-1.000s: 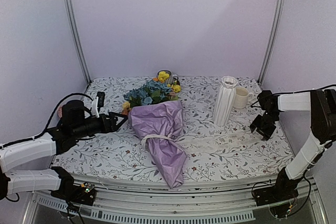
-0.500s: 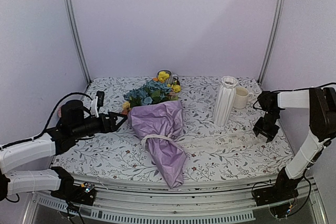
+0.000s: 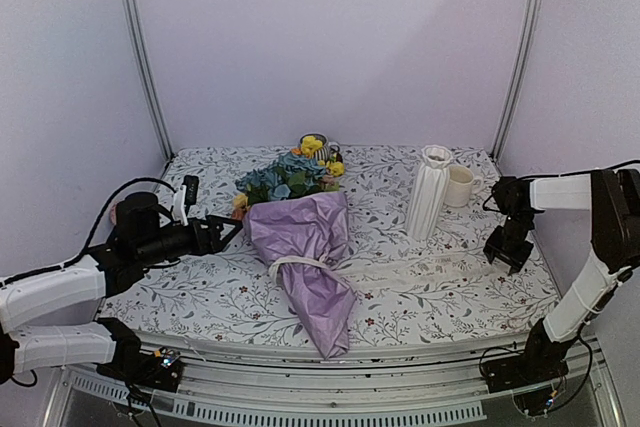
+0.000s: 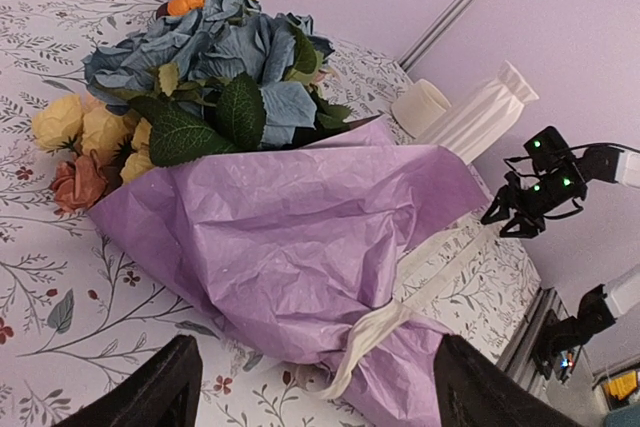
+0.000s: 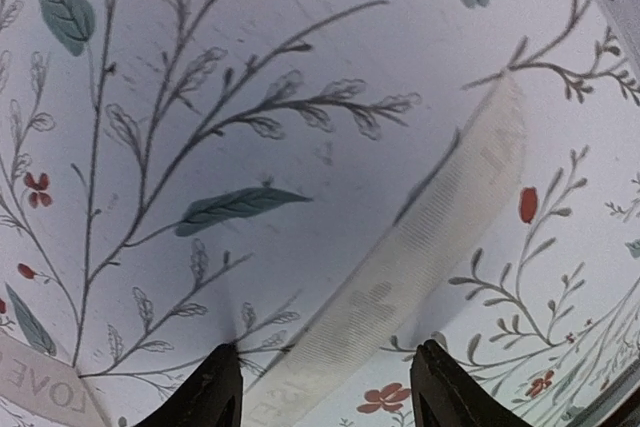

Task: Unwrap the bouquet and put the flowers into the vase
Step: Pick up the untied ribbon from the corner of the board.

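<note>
Floral-print table [image 3: 200, 292], wrapped bouquet [image 3: 305, 247] flat at centre, white vase [image 3: 429, 192] and cream mug [image 3: 460, 186] upright, back right.

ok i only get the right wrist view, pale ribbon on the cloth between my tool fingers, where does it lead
observer: The ribbon runs left across the tablecloth to the bouquet, where it is tied around the lilac paper.
operator: wheres the left tool
observer: The left tool hangs open at the bouquet's left side, just short of it.
operator: and the vase
observer: The white vase stands upright to the right of the bouquet, farther back than your right tool, with a cream mug close beside it.
</note>
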Controlling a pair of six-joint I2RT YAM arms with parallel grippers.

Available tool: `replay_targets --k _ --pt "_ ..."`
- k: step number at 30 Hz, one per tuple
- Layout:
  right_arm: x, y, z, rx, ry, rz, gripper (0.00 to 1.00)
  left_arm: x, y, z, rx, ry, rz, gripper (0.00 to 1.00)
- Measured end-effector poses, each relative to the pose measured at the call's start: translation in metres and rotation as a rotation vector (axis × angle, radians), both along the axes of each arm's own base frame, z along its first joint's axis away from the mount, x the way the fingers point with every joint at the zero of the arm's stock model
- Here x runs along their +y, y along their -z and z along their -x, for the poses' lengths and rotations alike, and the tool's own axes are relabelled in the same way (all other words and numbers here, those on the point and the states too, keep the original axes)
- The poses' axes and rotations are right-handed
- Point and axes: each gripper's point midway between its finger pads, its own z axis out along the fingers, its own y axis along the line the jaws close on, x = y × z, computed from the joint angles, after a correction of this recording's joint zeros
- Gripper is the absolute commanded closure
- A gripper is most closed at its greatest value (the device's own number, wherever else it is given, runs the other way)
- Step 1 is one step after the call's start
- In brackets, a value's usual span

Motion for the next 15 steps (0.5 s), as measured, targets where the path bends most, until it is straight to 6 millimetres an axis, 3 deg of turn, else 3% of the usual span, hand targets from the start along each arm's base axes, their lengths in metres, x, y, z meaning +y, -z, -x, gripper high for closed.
replay_targets --k 4,8,12,15 --pt "0.004 0.003 -0.010 -0.042 -0.002 -0.024 0.74 0.001 -0.001 0.001 -0.004 -0.001 0.001 0.18" --pt "0.007 0.004 -0.019 -0.077 -0.006 -0.040 0.79 0.002 -0.003 0.002 -0.011 -0.004 0.004 0.17" --pt "0.007 0.004 -0.021 -0.085 -0.010 -0.039 0.93 0.003 -0.006 0.003 -0.021 -0.009 0.007 0.17" --pt "0.007 0.004 -0.023 -0.089 -0.015 -0.036 0.98 0.004 -0.006 0.003 -0.022 -0.014 0.006 0.17"
